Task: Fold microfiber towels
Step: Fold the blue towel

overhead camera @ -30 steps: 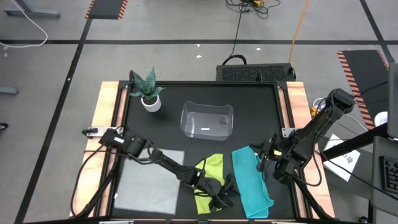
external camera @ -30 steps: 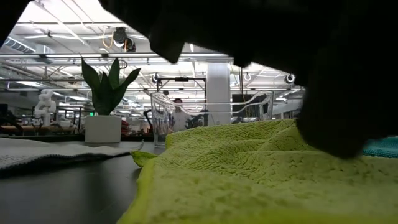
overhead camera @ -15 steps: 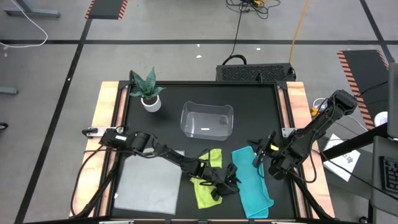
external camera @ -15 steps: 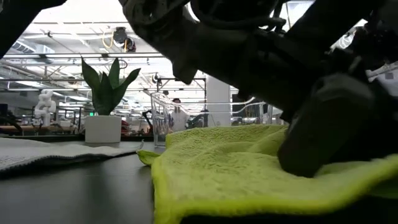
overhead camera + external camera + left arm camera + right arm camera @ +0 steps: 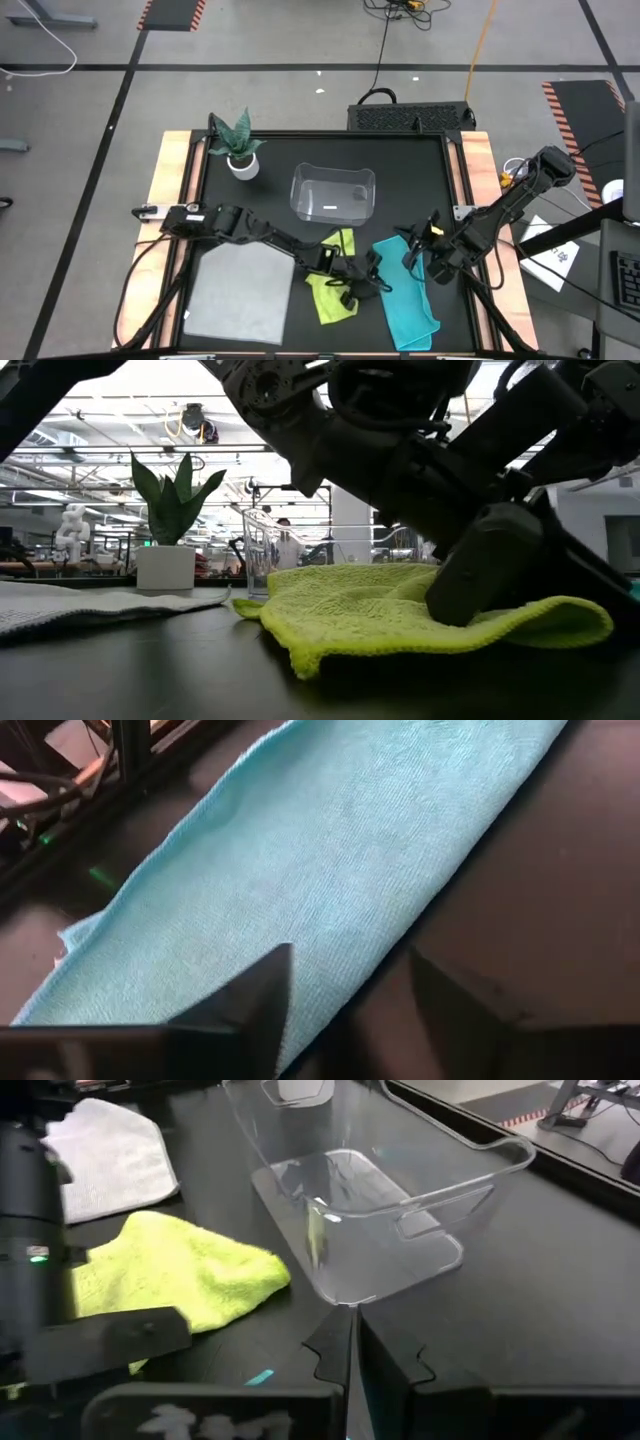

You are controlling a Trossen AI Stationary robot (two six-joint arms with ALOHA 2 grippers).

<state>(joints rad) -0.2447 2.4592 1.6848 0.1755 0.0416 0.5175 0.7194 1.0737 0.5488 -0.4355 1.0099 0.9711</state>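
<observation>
Fingers [image 5: 265, 995] of the left arm stand apart in its wrist view, nothing between them, over the teal towel [image 5: 300, 860]; only the low view shows one finger [image 5: 480, 565] pressing into the yellow-green towel [image 5: 370, 610]. The right arm's fingers [image 5: 345, 1345] are closed and empty, facing the clear bin [image 5: 390, 1210]. From above, the teal towel's long axis runs near-to-far, right of the yellow-green; the grey towel [image 5: 235, 295] lies flat, near left on the desk [image 5: 410, 175].

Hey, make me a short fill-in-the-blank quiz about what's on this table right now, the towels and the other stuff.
1. The cloth between the grey towel and the teal towel is ____.
2. The clear plastic bin holds ____ towels.
3. The potted plant stands on the table's ____ side, seen from above.

Missing words: yellow-green; no; left
</observation>
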